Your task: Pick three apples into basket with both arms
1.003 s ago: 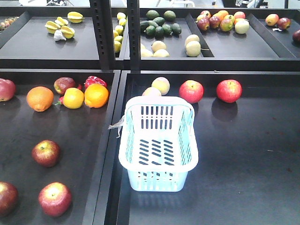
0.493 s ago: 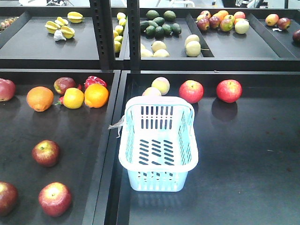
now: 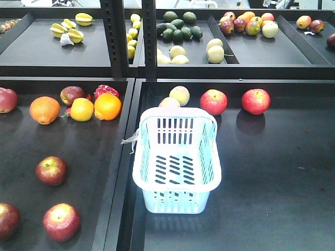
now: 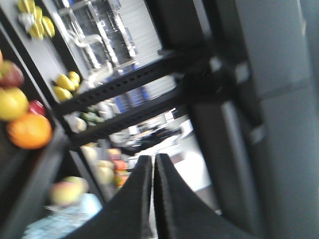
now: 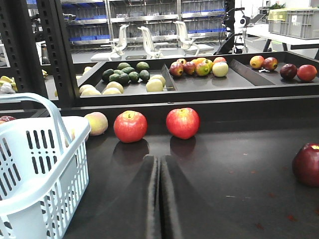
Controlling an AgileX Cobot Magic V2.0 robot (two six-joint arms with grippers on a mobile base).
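The basket is seen standing upright and empty on the black tray, with its arched handle raised. A red apple is placed just behind the basket's far right corner. A second red apple is set farther right of the basket, apart from the first. Two pale fruits are found right behind the basket's far wall.

In the neighbouring tray left of the basket, a darker apple is seen level with the basket's middle. Another apple and a third apple, cut by the picture's edge, are nearer than the basket's front wall. Beyond the basket's far left corner, oranges are grouped.

The right gripper is clenched on nothing, its fingers pressed together, and is aimed past the basket's right side toward the two red apples. The left gripper is likewise clenched and empty. It is seen tilted in a blurred view, with the basket at the lower left.
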